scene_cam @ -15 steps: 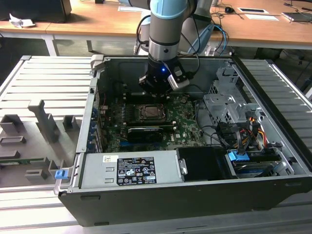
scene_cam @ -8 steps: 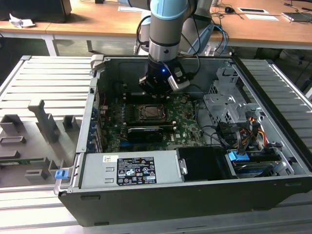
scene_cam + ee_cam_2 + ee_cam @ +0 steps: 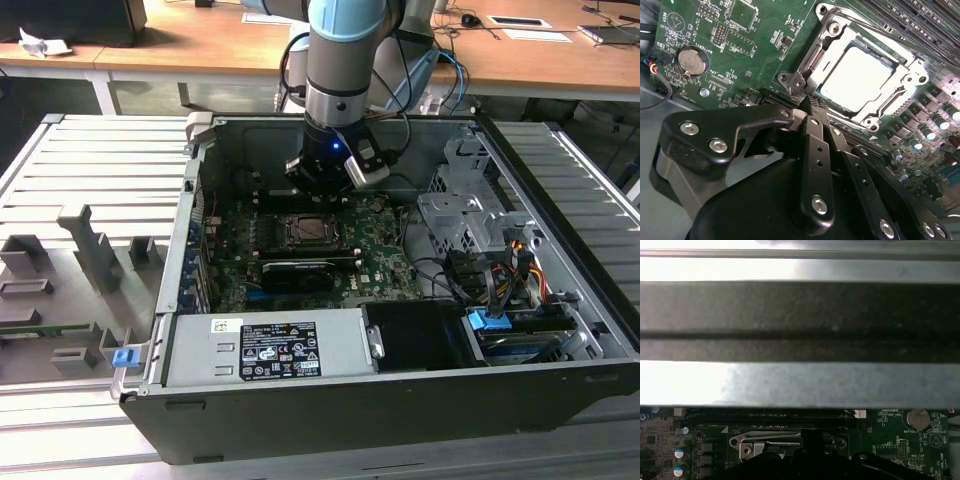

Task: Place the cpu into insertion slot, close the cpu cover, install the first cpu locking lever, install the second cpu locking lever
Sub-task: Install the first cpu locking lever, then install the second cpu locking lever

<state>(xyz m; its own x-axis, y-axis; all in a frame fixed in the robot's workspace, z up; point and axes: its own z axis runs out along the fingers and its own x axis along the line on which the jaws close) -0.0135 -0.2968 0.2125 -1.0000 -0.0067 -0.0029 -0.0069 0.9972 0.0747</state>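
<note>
second wrist view: the cpu (image 3: pixel 856 75) is seen seated in the insertion slot (image 3: pixel 812 60) at upper right of the frame, with the cpu cover (image 3: pixel 912 76) lying flat around it. the fingers (image 3: pixel 816 134) are pressed together, empty, tips just beside the slot's lower-left corner. in the exterior view the gripper (image 3: pixel 322 186) is held above the green board (image 3: pixel 385 245).

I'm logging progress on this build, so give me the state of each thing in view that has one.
cpu: seated in the insertion slot, face up.
cpu cover: closed flat over the cpu.
insertion slot: filled.
gripper: shut, holding nothing, tips at the socket's corner.
computer case: side open, lying flat.
coin cell battery: seated in its holder.
</note>
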